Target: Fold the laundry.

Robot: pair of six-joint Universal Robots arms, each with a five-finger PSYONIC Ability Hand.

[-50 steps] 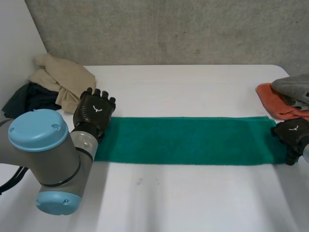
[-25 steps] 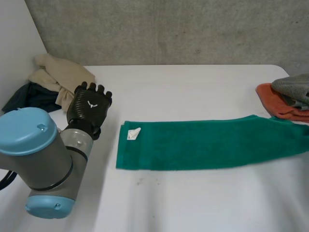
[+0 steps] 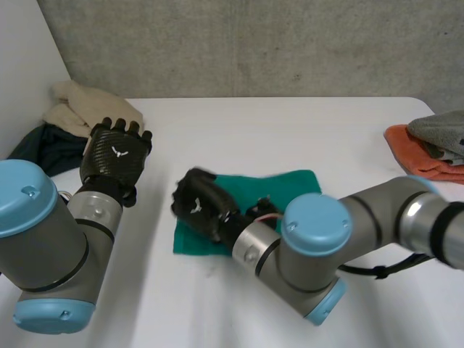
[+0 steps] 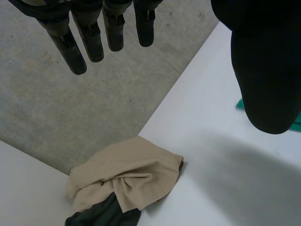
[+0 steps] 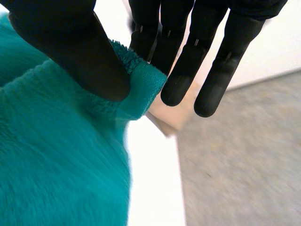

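- We see the green towel mid-table, its long axis running 9 to 3 o'clock.
- A small white emblem marks the back of each hand; we cannot read it.
- The right hand sits at the towel's 9 o'clock end, thumb and fingers pinching an edge.
- The left hand hovers at the towel's 10 o'clock, apart from it, fingers straight and holding nothing.

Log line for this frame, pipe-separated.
task: fold laundry | right hand: pinching towel edge, at towel's left end | left hand: open, off towel, near beige pile
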